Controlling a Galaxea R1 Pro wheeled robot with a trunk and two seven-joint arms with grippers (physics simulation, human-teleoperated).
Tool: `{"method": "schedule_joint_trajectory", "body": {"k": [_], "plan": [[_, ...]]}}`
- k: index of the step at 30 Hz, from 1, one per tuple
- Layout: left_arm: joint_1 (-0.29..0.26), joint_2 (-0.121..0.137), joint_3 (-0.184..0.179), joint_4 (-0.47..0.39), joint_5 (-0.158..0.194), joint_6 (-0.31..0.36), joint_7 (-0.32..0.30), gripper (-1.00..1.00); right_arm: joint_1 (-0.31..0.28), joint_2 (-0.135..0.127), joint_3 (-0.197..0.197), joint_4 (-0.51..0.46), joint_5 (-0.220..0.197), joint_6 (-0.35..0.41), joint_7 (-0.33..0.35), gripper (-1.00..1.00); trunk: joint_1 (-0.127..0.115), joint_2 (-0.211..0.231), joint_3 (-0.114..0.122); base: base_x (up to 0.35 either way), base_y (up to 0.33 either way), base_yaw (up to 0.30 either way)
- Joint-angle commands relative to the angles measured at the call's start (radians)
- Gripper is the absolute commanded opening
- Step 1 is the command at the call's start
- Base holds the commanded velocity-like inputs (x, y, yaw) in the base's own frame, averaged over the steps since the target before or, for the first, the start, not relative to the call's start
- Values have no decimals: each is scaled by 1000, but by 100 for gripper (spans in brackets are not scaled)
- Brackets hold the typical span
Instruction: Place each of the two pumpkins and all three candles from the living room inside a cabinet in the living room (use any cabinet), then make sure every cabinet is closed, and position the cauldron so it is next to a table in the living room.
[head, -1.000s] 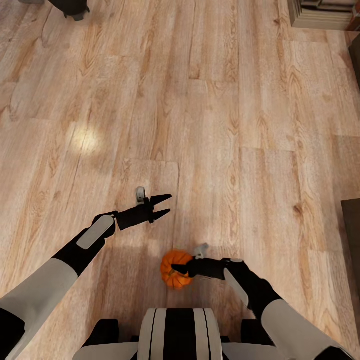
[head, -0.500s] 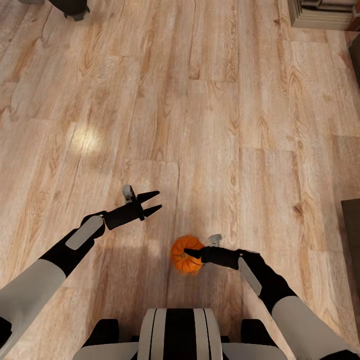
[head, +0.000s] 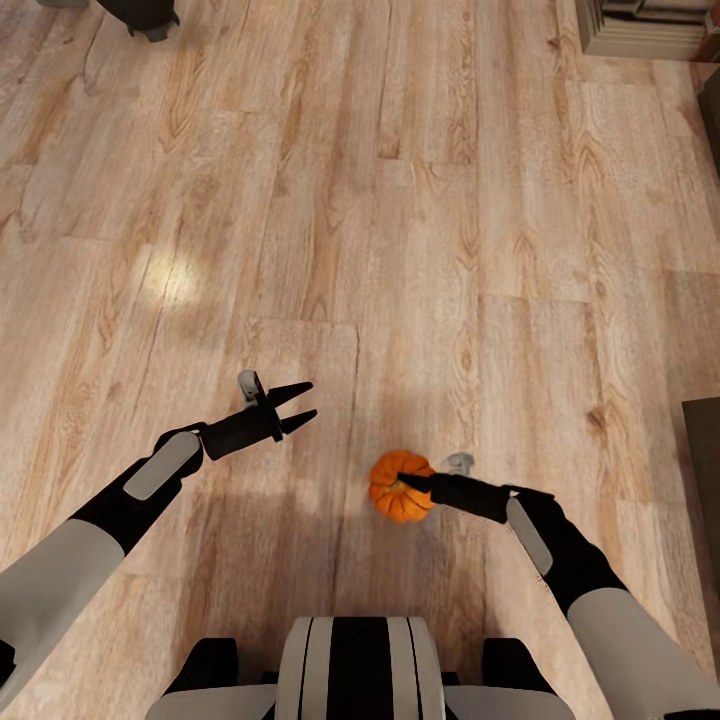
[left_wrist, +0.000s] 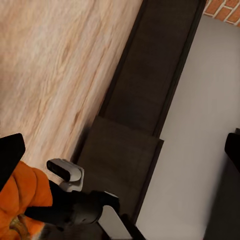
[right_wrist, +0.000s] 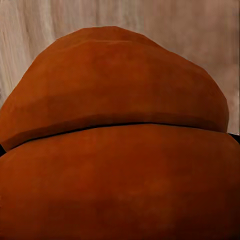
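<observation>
An orange ribbed pumpkin (head: 393, 489) hangs just above the wood floor in front of my base, with my right gripper (head: 408, 484) shut on it. Up close in the right wrist view, the pumpkin (right_wrist: 120, 150) covers nearly the whole picture. My left gripper (head: 306, 400) is held to the left of it, open and empty. In the left wrist view the pumpkin (left_wrist: 22, 197) and the right gripper (left_wrist: 75, 210) show beyond my open left gripper (left_wrist: 120, 152), whose black fingertips (left_wrist: 10, 155) are spread wide. Behind them runs a long dark-brown cabinet (left_wrist: 140, 95).
Dark furniture (head: 706, 480) juts in at the right edge of the head view. A pale stepped block (head: 640, 28) sits at the top right, and a dark footed object (head: 140, 15) is cut off at the top left. Wood floor (head: 400, 250) stretches ahead.
My right gripper has carried the pumpkin to the right and a little farther from my base. The left gripper has drifted slightly to the left, still open.
</observation>
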Motion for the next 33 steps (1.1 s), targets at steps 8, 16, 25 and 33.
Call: {"method": "schedule_joint_trajectory", "body": {"k": [8,16,25,33], "plan": [[0,-8,0,16,0,-2,0,100,0,0,-35,-4,-1,23,1,-100,0,0,0,0,0,0],[0,-7,45,38,-5,0,2,100,1,10,-31,5,7,16,-2,-100,-4,2,31,0,0,0],[0,-1,53,38,-11,3,5,100,2,10,-29,5,10,14,-5,-100,-8,4,66,0,0,130],[0,2,54,38,-10,3,6,100,2,10,-30,7,7,14,-3,-100,-11,6,97,0,0,284]]}}
